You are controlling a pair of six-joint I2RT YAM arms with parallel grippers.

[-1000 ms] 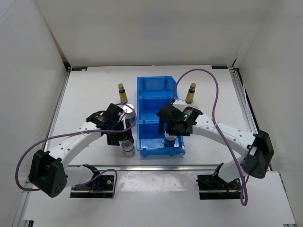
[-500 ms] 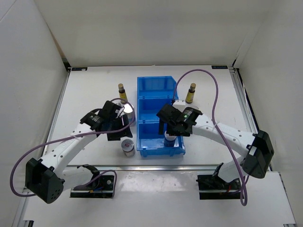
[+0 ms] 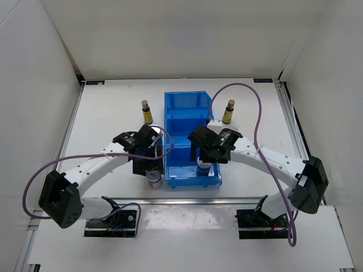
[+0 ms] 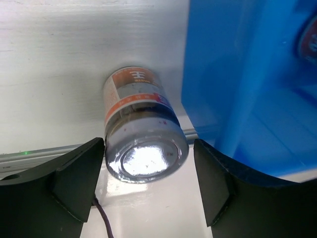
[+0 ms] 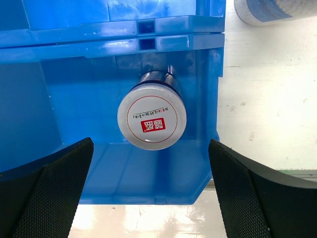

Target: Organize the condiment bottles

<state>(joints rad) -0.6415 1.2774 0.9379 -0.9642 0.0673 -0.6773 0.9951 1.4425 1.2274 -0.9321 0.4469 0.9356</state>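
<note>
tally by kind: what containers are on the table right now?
Amber bottles: 2
Squat jars: 2, one in the blue bin, one beside it
White shakers: 2, one right of the bin, one mostly hidden under the left arm
Total: 6

From above, the right arm [image 3: 218,141] hides part of the jar [image 3: 203,168] in the blue bin [image 3: 187,102] compartment nearest the table's [image 3: 113,113] near edge. The right wrist view's top edge cuts off a white shaker [image 5: 277,10]. In the left wrist view the bin is blurred and its contents are unreadable.
</note>
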